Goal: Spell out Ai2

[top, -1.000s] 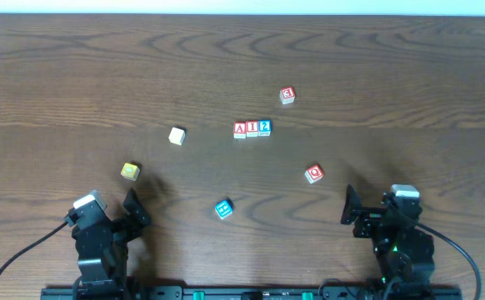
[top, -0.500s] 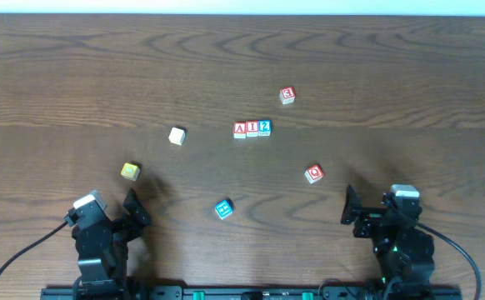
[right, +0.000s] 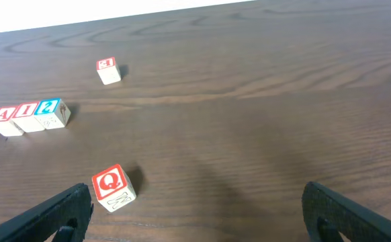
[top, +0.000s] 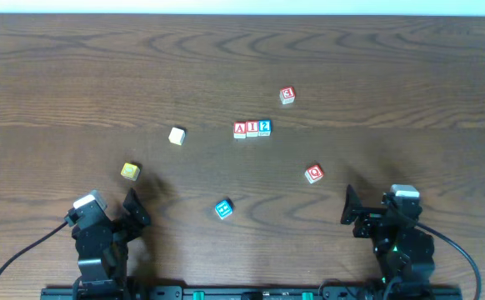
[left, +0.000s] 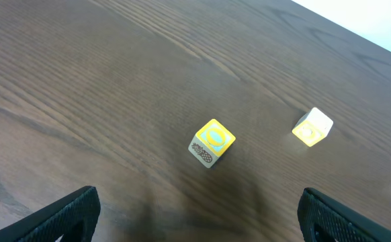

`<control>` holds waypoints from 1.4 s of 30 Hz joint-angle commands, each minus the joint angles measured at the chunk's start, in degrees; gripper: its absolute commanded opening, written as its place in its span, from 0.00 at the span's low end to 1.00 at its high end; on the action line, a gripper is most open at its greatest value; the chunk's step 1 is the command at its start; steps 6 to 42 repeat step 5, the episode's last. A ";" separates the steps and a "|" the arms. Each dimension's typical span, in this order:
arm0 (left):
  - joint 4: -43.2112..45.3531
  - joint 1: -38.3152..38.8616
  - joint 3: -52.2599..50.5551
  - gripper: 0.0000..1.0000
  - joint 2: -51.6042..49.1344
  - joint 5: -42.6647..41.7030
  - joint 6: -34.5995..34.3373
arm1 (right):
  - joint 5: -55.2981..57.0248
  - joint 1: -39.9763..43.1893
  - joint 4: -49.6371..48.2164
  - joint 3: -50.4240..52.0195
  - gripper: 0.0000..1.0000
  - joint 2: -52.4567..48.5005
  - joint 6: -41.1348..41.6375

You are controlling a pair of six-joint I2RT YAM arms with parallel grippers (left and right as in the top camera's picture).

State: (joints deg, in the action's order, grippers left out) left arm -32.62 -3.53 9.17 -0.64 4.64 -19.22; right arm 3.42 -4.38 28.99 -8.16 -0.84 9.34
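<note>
I see the three task blocks lined up in a row near the middle of the counter (top: 392, 75). The red A block (top: 240, 128) sits on the left, the red I block (top: 252, 128) touches it, and the blue 2 block (top: 264, 127) touches that.

Both arms sit at the near edge, well apart from the row. The left pincer (left: 195, 208) has its jaws wide apart with nothing between them. The right pincer (right: 195, 202) gapes the same way and is empty too.

A 3 block (top: 287, 95) lies beyond the row to the right, and a Q block (top: 313, 173) lies nearer the right arm. A blue block (top: 223, 208) sits front and centre, and a yellow block (top: 130, 171) sits by the left arm. A pale block (top: 176, 135) lies left of the row, and I can't quite read its face.
</note>
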 commanded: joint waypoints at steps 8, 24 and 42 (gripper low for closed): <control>-0.15 0.28 -0.55 0.95 0.15 0.20 1.03 | -0.26 0.50 -0.07 0.22 0.99 0.52 -0.63; -0.15 0.28 -0.55 0.95 0.15 0.20 1.03 | -0.26 0.50 -0.07 0.22 0.99 0.52 -0.63; -0.15 0.28 -0.55 0.95 0.15 0.20 1.03 | -0.26 0.50 -0.07 0.22 0.99 0.52 -0.63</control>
